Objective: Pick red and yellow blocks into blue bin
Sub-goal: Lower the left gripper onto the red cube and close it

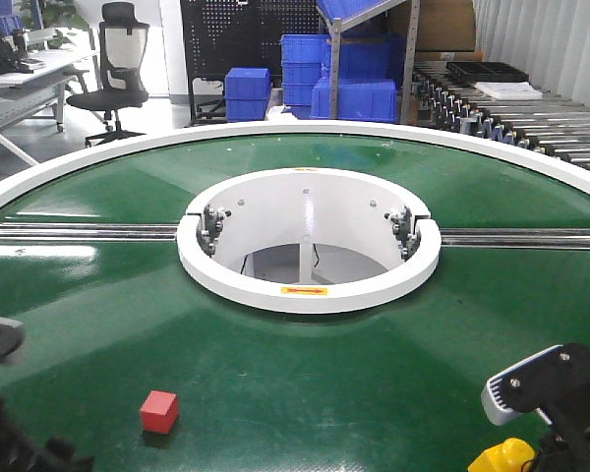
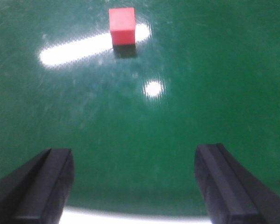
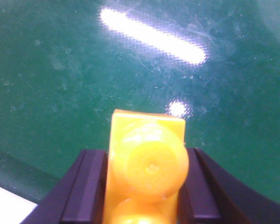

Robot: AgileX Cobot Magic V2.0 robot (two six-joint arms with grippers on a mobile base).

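The small red cube [image 1: 159, 411] [image 2: 122, 25] rests on the green table surface near the front left. My left gripper [image 2: 137, 184] hovers short of it, open, with only green surface between its dark fingers [image 2: 46, 182]; the cube lies well ahead, toward the top of the left wrist view. The yellow studded brick [image 3: 147, 161] [image 1: 503, 457] is off the table at the front right, clamped between the black pads of my right gripper [image 3: 144, 191], its round studs facing the camera. The blue bin is out of view.
A white ring hub [image 1: 310, 285] with a hollow centre sits mid-table, with metal rails [image 1: 79, 233] running left and right from it. The table's white outer rim [image 1: 79, 162] curves behind. Beyond are stacked blue crates [image 1: 354, 98], a roller conveyor [image 1: 531, 118] and an office chair [image 1: 113, 69].
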